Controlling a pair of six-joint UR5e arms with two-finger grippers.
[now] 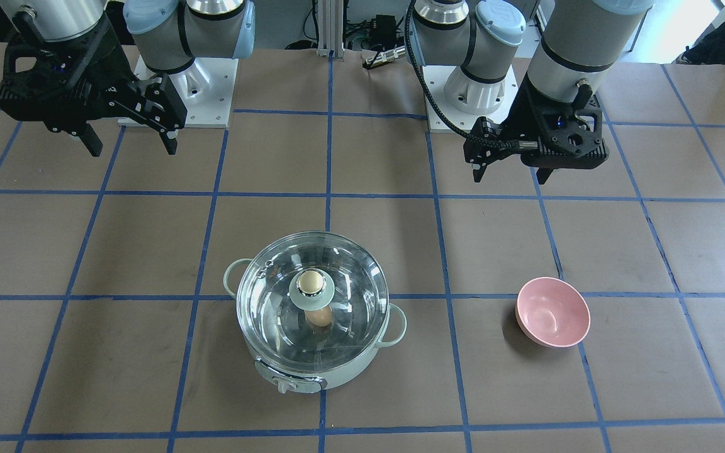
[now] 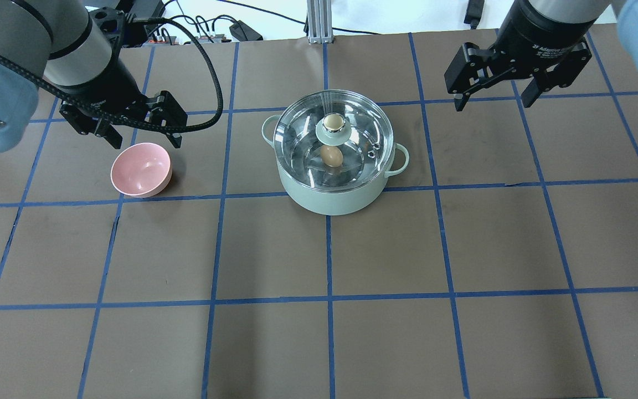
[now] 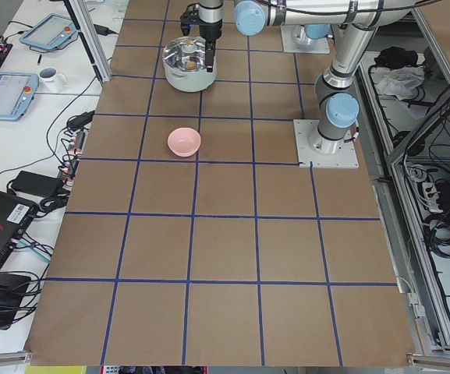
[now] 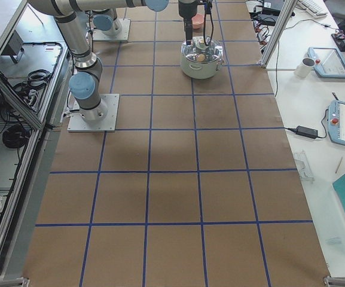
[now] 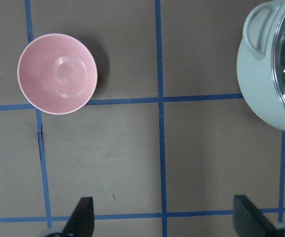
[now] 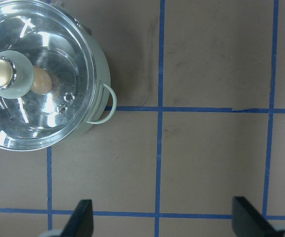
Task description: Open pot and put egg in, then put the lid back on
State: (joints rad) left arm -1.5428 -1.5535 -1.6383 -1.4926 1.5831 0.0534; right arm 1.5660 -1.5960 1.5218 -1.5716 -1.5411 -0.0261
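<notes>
The mint-green pot (image 2: 330,197) stands mid-table with the glass lid (image 2: 363,127) on it, golden knob (image 2: 332,121) up. The tan egg (image 2: 332,157) lies inside, seen through the glass. The pot (image 1: 337,374), lid (image 1: 262,302) and egg (image 1: 320,316) also show in the front view, and the lid (image 6: 58,64) and egg (image 6: 41,83) in the right wrist view. My left gripper (image 2: 144,136) is open and empty, above the table beside the pink bowl. My right gripper (image 2: 495,101) is open and empty, raised to the right of the pot. The pot's side (image 5: 261,74) shows in the left wrist view.
An empty pink bowl (image 2: 141,169) sits left of the pot, just under my left gripper; it also shows in the left wrist view (image 5: 57,73) and front view (image 1: 552,311). Blue tape lines grid the brown table. Cables lie at the far edge.
</notes>
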